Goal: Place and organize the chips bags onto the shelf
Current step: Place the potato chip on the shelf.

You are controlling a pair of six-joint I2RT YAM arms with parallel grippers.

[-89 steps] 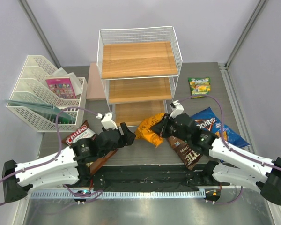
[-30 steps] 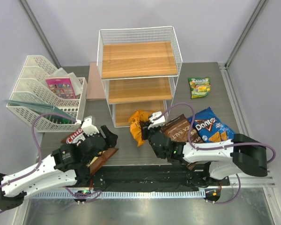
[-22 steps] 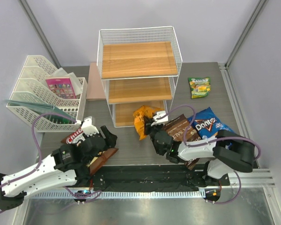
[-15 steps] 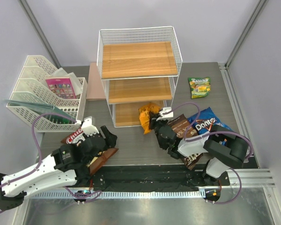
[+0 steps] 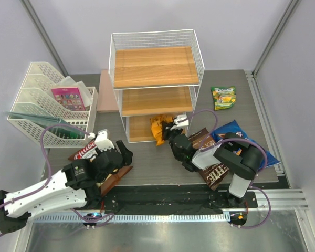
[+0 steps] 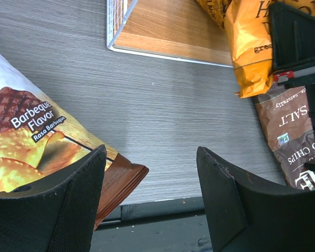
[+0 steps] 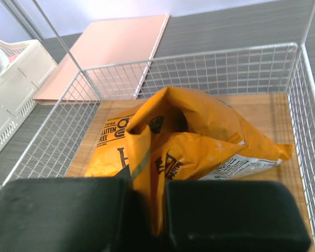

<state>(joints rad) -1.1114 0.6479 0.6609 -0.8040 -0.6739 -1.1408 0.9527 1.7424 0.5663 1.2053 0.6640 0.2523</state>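
The orange Honey Dijon bag point(image 7: 199, 136) lies crumpled on the lowest board of the shelf point(image 7: 199, 73), toward that tier's right side. Its near end juts out past the shelf's open front. A raised fold at that near end stands between the two pads of the right gripper point(image 7: 148, 207), which are pressed together on it. In the overhead view the right gripper point(image 5: 169, 132) sits at the shelf's point(image 5: 157, 65) front opening, with the orange Honey Dijon bag point(image 5: 158, 127) just beyond it.

In front of the shelf and to its right, the dark brown Sea Salt bag point(image 5: 212, 170) lies flat on the table point(image 5: 147, 168) under the right arm. The blue Doritos bag point(image 5: 262, 155) lies farther right. The small green-yellow bag point(image 5: 223, 97) lies beside the shelf's right wall, apart from it.

In front of the shelf's left corner hangs the left gripper point(image 6: 149, 152), its fingers apart with bare table and the brown end of the barbecue-flavour bag between them. The barbecue-flavour bag point(image 6: 31, 147) lies under its left finger.

Left of the shelf stands the file tray point(image 5: 42, 105), which holds the pink card packet point(image 5: 68, 98).
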